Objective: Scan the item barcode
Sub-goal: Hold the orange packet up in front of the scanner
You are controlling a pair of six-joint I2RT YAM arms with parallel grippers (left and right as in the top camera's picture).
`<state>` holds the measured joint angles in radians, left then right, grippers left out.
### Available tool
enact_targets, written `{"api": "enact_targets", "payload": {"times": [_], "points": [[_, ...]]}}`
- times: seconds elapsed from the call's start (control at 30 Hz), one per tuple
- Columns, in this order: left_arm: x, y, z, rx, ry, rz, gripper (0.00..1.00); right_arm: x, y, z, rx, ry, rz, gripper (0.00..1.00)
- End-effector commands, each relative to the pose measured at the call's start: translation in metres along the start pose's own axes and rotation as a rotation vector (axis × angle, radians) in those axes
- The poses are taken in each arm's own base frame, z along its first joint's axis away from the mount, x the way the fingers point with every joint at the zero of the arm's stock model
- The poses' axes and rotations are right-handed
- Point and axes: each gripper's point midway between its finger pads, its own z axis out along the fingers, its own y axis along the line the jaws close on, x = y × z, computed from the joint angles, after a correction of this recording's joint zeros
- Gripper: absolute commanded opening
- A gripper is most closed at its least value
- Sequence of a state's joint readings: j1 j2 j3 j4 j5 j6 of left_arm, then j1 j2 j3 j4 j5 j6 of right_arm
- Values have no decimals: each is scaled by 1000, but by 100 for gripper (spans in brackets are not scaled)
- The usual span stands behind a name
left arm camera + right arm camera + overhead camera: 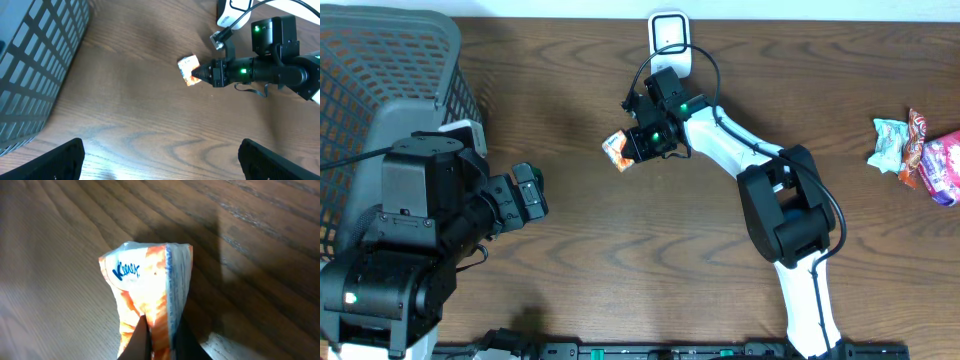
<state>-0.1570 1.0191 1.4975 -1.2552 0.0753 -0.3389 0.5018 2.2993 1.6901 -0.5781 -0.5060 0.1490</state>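
Item: small orange-and-white Kleenex tissue packet (617, 150), crumpled plastic, over the brown wood-grain tabletop (620, 260), near the white barcode scanner (670, 40).
Right end effector (633, 146): pinching the packet's edge.
Left end effector (528, 192): spread wide, empty, well left of scanner.
Grey lattice basket (380, 60): far left of scanner.
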Motion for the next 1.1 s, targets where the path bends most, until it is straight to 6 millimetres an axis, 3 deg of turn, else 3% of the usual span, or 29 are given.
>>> {"api": "enact_targets", "payload": {"times": [0.0, 0.13, 0.37, 0.53, 0.7, 0.83, 1.07], "points": [[-1, 3, 0, -12, -5, 5, 98, 3, -7, 1, 58, 24, 6, 1], [-1, 3, 0, -12, -5, 5, 98, -33, -21, -48, 288, -67, -16, 1], [-1, 3, 0, -12, -5, 5, 98, -97, -67, -166, 894, -333, -22, 1], [-1, 3, 0, -12, -5, 5, 98, -121, -93, -204, 1077, -493, 28, 1], [-1, 3, 0, -12, -5, 5, 98, -153, -107, -206, 1043, -618, 5, 1], [-1, 3, 0, -12, -5, 5, 98, -176, -116, -190, 1016, -687, -52, 1], [-1, 3, 0, -12, -5, 5, 98, -186, -122, -161, 959, -722, -70, 1]]}}
